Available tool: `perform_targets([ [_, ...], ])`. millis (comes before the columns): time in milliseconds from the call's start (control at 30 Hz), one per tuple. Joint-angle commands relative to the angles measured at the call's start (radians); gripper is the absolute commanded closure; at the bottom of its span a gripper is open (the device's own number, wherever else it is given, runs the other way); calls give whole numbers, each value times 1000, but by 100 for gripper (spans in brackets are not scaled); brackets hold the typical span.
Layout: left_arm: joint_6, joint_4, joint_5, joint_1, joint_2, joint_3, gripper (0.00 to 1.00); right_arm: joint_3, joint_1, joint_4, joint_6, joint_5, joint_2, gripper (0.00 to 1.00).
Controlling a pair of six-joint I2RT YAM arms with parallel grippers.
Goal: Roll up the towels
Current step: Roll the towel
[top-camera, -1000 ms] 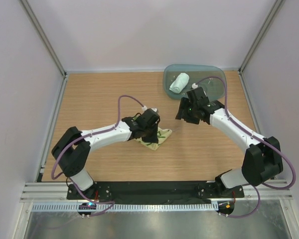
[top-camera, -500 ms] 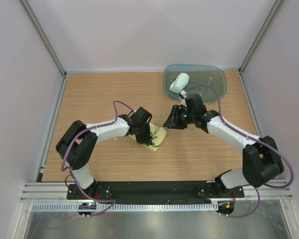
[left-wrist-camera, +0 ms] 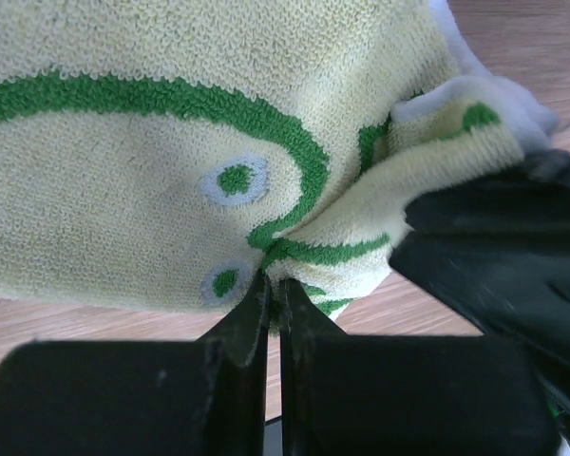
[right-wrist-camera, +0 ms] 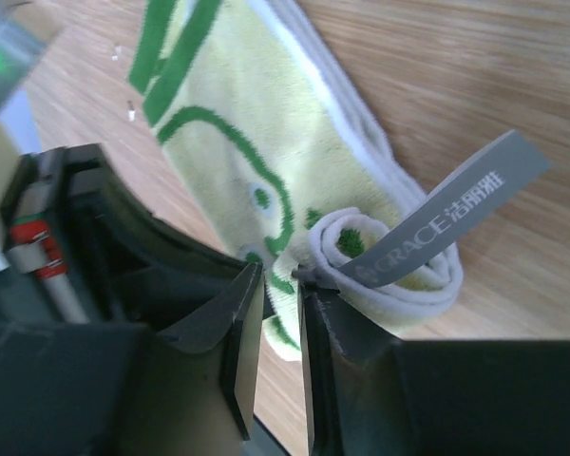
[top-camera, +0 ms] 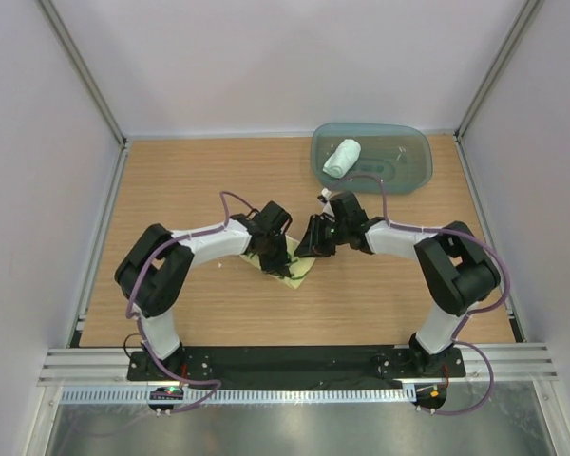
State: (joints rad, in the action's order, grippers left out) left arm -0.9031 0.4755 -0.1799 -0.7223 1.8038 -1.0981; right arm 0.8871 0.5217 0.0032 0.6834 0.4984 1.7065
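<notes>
yellow towel (top-camera: 307, 267) mostly hidden from above, edges cropped close-up

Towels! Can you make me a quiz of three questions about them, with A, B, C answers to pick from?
1. Where is the white towel? A on the floor; B in the tray; C on a shelf.
2. What colour are the curvy lines on the yellow towel? A red; B purple; C green.
3. What is the left gripper doing? A pinching the yellow towel; B standing wide open; C holding a cup.

Answers:
1 B, it lies rolled up inside the teal tray.
2 C, the left wrist view shows green loops on the yellow cloth.
3 A, its fingers are shut on a fold of the towel.
</notes>
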Motion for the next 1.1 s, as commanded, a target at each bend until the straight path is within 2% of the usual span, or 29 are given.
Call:
perform_targets([
  [0,53,63,54,17,35,-26,100,33,-6,52,-10,-41,44,73],
  [100,85,84,66,18,31,-39,97,24,-29,29,-22,-98,68,74],
  [167,108,100,88,17,11,-43,84,24,-35,3,-28,-135,94,75],
  [333,156,149,167,17,-26,-58,62,27,-35,-23,-27,-165,97,75],
  [433,188,196,255,11,-67,-80,59,26,-34,-25,-30,-167,105,75],
  [533,214,265,399,-11,-101,-101,58,32,-28,-29,-35,-169,114,75],
  [700,297,347,692,-123,-152,-158,59,41,-17,-35,-45,-179,122,75],
  [767,343,325,732,-201,-159,-174,59,45,-11,-37,-48,-184,125,75],
  [867,424,247,725,-284,-167,-180,56,52,-8,-42,-51,-184,133,75],
  [933,467,203,624,-307,-150,-184,50,53,-8,-43,-53,-185,136,75],
  [1000,480,160,600,-312,-127,-190,43,55,-8,-45,-53,-185,137,75],
  [1067,490,140,576,-312,-83,-194,42,56,-6,-45,-53,-184,139,75],
])
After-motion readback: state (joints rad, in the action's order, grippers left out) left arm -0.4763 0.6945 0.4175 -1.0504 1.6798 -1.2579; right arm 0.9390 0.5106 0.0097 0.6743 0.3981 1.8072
